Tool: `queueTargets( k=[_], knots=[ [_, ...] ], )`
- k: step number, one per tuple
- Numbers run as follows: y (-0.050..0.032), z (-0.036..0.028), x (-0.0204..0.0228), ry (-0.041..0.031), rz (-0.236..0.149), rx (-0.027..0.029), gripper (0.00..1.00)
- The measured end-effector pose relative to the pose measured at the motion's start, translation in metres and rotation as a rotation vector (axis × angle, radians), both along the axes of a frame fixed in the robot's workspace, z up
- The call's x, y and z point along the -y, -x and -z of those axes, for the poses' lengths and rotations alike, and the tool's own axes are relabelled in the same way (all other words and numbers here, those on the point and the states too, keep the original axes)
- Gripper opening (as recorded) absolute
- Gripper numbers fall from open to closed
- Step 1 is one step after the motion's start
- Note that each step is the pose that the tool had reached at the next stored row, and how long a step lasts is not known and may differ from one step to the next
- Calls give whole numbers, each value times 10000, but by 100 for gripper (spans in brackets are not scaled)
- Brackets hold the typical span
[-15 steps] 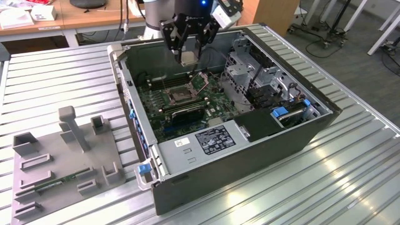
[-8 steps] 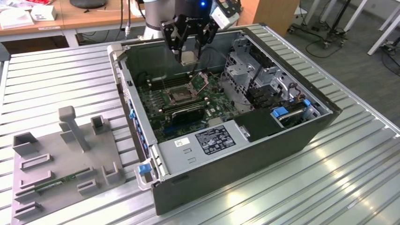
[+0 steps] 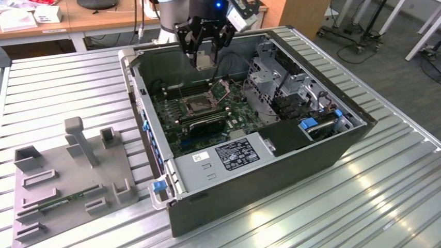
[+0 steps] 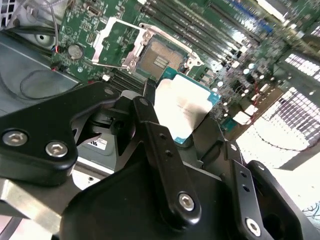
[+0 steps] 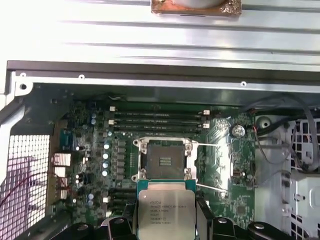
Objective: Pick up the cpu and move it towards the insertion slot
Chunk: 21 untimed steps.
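The gripper [image 3: 204, 51] is clamped on the cpu [image 5: 163, 212], a flat square chip with a shiny silver top and pale green rim, held in the air above the open computer case [image 3: 337, 139]. The insertion slot [image 5: 164, 160], dark with a silver frame, lies uncovered on the motherboard [image 3: 206, 111] below it

One cpu [image 5: 162, 211], one insertion slot [image 5: 163, 161], one computer case [image 3: 276, 170], one grey fixture tray [image 3: 69, 206].
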<state>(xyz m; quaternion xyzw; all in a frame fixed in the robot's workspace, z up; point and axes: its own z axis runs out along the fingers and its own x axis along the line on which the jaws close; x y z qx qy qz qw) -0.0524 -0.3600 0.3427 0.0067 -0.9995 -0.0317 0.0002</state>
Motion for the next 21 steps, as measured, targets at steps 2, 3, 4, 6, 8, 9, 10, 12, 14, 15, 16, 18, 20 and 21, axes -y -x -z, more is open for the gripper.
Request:
queueTargets(
  k=[2,3,4,6,8,9,10,12,14,15,16,18,20,21],
  knots=[
    [-2,38,-39,0,6,0,54],
    [-2,54,-57,1,9,0,54],
    [-3,68,-76,1,11,0,54],
    [-4,94,-120,-1,16,0,54],
    [-7,108,-157,1,16,0,54],
    [-7,115,-172,2,17,-1,54],
    [-8,125,-183,1,17,0,54],
    [-9,150,-193,-1,17,0,54],
    [-10,169,-197,0,16,-1,54],
    [-9,169,-197,2,16,-1,54],
    [-9,169,-197,2,17,-1,54],
    [-9,176,-197,1,16,0,54],
    [-9,182,-197,1,16,0,54],
    [-9,182,-197,1,17,0,54]
  ],
)
